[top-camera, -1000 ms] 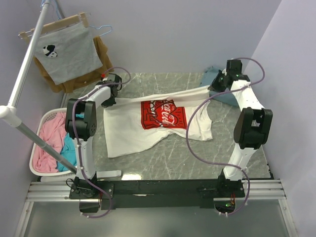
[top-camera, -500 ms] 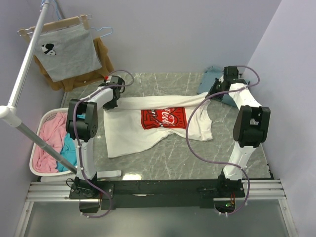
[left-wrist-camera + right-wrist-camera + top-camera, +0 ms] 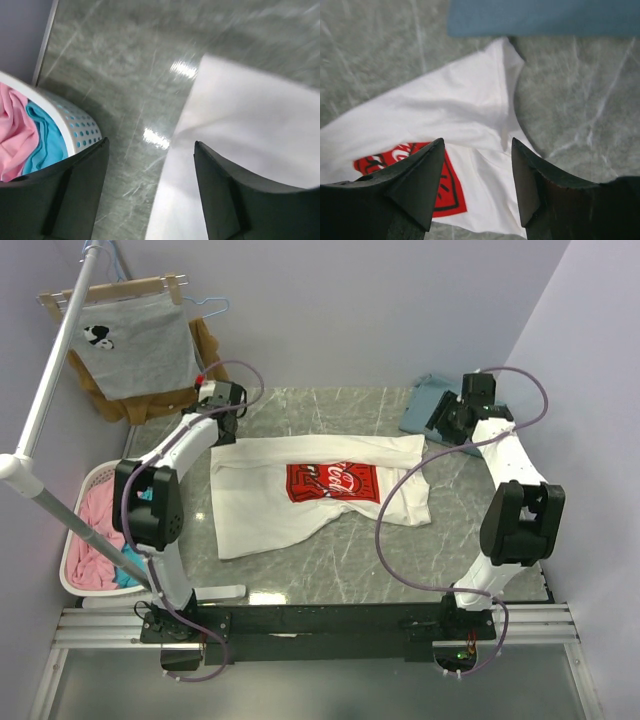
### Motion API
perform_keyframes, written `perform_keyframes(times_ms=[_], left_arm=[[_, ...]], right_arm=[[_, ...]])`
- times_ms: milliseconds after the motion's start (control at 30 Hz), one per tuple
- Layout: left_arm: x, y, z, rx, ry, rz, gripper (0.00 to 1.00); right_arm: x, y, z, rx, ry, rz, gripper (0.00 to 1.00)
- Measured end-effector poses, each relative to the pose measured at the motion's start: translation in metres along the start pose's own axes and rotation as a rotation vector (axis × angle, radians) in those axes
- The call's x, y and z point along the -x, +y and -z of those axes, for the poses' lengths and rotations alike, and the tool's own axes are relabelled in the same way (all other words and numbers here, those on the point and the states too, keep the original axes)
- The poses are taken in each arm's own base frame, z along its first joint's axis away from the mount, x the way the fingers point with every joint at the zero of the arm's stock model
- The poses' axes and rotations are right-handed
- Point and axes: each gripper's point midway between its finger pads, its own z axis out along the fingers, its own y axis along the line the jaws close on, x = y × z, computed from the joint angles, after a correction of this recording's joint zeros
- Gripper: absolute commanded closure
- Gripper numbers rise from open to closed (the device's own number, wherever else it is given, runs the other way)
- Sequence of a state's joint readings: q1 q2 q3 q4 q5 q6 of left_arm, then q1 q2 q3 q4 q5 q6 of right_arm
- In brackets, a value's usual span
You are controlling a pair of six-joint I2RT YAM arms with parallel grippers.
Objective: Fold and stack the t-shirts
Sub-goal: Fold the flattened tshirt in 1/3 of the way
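White logo tee (image 3: 262, 502) flat mid-table; teal tee (image 3: 419, 407) far-right

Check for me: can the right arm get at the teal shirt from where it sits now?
Probably yes: the right gripper hangs open and empty right beside the teal shirt, with nothing standing between them.

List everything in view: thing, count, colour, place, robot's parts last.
white t-shirt: one, white with red logo, spread mid-table.
teal-blue t-shirt: one, dusty teal-blue, table's far right.
grey shirt: one, grey, hanging far left.
brown garment: one, brown, behind grey shirt.
clothes rail: one, white, left.
basket: one, white, left of table, holding pink and turquoise cloth.
table: one, grey marbled, centre.
left gripper: one, black, jaws open near white t-shirt's left end.
right gripper: one, black, jaws open near its right end.
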State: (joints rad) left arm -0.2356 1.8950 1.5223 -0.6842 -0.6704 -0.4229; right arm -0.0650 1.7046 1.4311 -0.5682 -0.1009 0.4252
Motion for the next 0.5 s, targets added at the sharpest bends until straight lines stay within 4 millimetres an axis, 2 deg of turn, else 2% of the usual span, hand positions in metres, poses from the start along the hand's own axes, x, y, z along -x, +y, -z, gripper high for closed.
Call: perform_keyframes(times_ms=[67, 133, 200, 267, 333, 433, 500], left_arm=[[0.018, -0.003, 0.011, -0.049, -0.042, 0.038, 0.31], [0.034, -0.015, 0.019, -0.118, -0.071, 0.061, 0.34], [0.044, -0.032, 0.021, -0.19, -0.081, 0.073, 0.36], [0.045, -0.052, 0.017, -0.252, -0.073, 0.068, 0.4], [0.036, -0.072, 0.008, -0.31, -0.043, 0.053, 0.42], [0.008, -0.099, -0.011, -0.372, 0.039, 0.011, 0.43], [-0.012, -0.11, -0.021, -0.395, 0.089, -0.012, 0.43]], right_arm=[[0.018, 0.014, 0.006, 0.047, -0.044, 0.002, 0.39], [0.03, 0.027, 0.005, 0.093, -0.06, 0.006, 0.4], [0.041, 0.041, -0.002, 0.137, -0.062, 0.011, 0.4], [0.041, 0.052, -0.015, 0.171, -0.043, 0.018, 0.41], [0.027, 0.057, -0.032, 0.195, 0.013, 0.02, 0.41], [0.002, 0.06, -0.055, 0.216, 0.101, 0.016, 0.42], [-0.014, 0.059, -0.067, 0.221, 0.155, 0.008, 0.42]])
